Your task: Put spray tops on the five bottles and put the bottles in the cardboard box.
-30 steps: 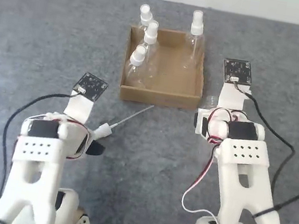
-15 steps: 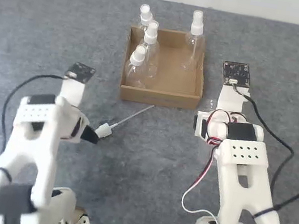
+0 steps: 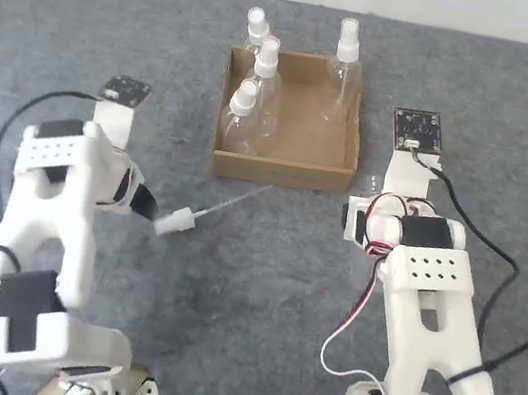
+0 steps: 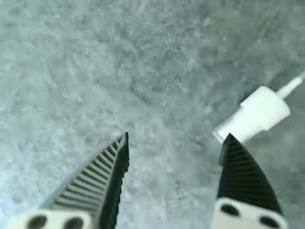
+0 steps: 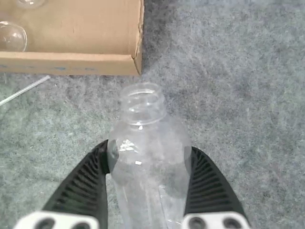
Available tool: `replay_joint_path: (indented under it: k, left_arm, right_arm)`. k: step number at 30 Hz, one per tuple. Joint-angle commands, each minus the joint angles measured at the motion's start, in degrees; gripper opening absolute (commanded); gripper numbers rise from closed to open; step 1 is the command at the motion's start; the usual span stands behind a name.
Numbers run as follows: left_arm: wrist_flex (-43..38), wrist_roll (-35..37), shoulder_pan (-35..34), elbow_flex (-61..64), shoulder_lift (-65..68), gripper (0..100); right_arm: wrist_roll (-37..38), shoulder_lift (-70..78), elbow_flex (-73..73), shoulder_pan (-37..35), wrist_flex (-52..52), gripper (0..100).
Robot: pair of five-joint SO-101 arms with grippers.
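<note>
The spray top [image 3: 177,223] lies flat on the mat [image 3: 90,26] at 7 o'clock from the cardboard box [image 3: 283,172], its long axis slanted, with the white head toward 8 o'clock and the thin tube tip toward 2 o'clock. The left gripper [image 4: 177,138] is spread wide beside the head; over the last second that arm has swung toward 11 o'clock. The right gripper [image 5: 148,150] stays clamped on the open-necked bottle [image 5: 143,124] at the box's 4 o'clock

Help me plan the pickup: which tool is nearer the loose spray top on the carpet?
Left. The left tool stands open right beside the spray top; the right tool is farther off, near the cardboard box, shut on the uncapped bottle.
</note>
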Motion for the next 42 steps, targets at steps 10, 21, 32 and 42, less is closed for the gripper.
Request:
replay_joint_path:
  k: [10, 21, 32, 42]
  left_arm:
    - [13.19, 0.0, 7.03, -2.77, -10.99, 28]
    - [-1.58, 0.09, 8.7, 9.01, -6.95, 28]
    - [-8.53, 0.53, 0.88, 0.66, 4.13, 28]
    - [-8.18, 12.31, 0.09, -14.11, 8.44, 24]
  right_arm:
    - [-0.44, -2.86, -0.53, 0.92, -1.27, 3.1]
    - [-0.44, -2.86, -0.53, 0.92, -1.27, 3.1]
    - [-0.35, -2.86, -0.53, 0.92, -1.27, 3.1]
    - [-0.35, -2.86, -0.53, 0.92, -1.27, 3.1]
